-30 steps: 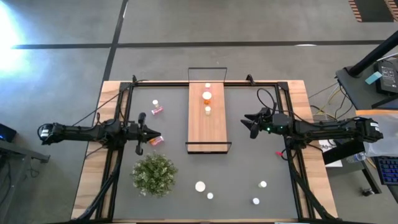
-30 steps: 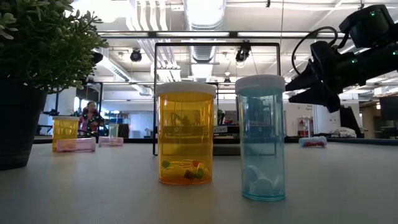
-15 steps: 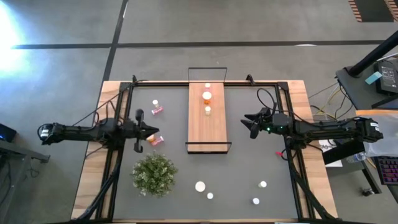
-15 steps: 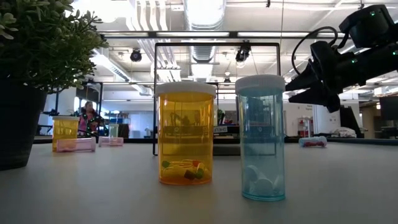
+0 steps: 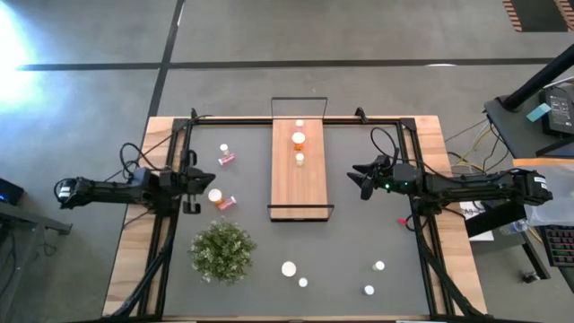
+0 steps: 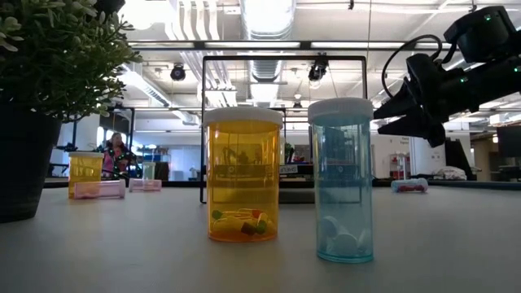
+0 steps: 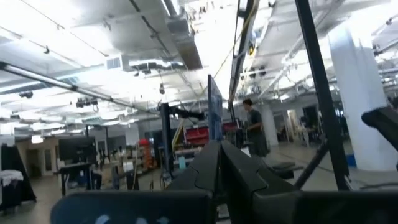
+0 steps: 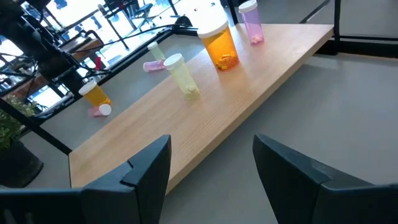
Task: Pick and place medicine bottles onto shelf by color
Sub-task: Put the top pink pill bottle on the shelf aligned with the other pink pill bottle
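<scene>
Standing on the dark bench mat [image 5: 359, 242], a bushy green plant [image 5: 221, 252] sits near the shelf's [image 5: 300, 193] near left corner, with 4 white-capped bottles [image 5: 289, 268] scattered to its right. Since the earlier frame, the left hand [image 5: 191, 192] has pulled back from the shelf toward the frame edge, fingers pressed shut and empty, leaving an orange bottle [image 5: 215, 195] upright beside a pink one lying flat [image 5: 227, 203]. The right hand [image 5: 362, 180] hovers just right of the shelf, fingers spread, holding nothing. 3 bottles stand on the shelf: pink [image 8: 251, 20], orange [image 8: 219, 42], pale yellow [image 8: 180, 75].
</scene>
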Robot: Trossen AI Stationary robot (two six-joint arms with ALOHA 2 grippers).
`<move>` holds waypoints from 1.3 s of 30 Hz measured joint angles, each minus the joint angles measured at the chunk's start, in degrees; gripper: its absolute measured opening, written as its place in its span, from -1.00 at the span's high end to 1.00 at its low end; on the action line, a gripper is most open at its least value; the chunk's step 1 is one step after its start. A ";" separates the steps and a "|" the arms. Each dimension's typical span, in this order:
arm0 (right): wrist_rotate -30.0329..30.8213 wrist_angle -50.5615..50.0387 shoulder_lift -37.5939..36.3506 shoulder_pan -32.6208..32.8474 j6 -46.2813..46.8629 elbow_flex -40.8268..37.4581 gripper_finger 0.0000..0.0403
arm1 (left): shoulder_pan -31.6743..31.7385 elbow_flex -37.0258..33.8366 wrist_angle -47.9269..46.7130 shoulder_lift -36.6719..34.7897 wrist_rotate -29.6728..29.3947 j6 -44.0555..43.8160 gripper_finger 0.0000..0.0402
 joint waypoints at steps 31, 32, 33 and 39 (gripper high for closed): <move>0.01 -0.02 0.00 -0.02 -0.01 0.02 -0.08 | -0.02 0.01 1.44 11.91 -8.75 -3.77 1.00; 0.02 -0.02 0.00 0.00 -0.02 0.02 -0.08 | -0.02 0.00 1.59 12.60 -8.76 -4.34 1.00; 0.01 -0.02 0.00 -0.02 0.00 0.02 -0.08 | 0.00 -0.01 1.66 13.25 -8.87 -4.47 1.00; 0.01 -0.02 0.00 -0.01 -0.02 0.02 -0.08 | 0.00 -0.01 3.26 17.14 -8.95 -4.17 1.00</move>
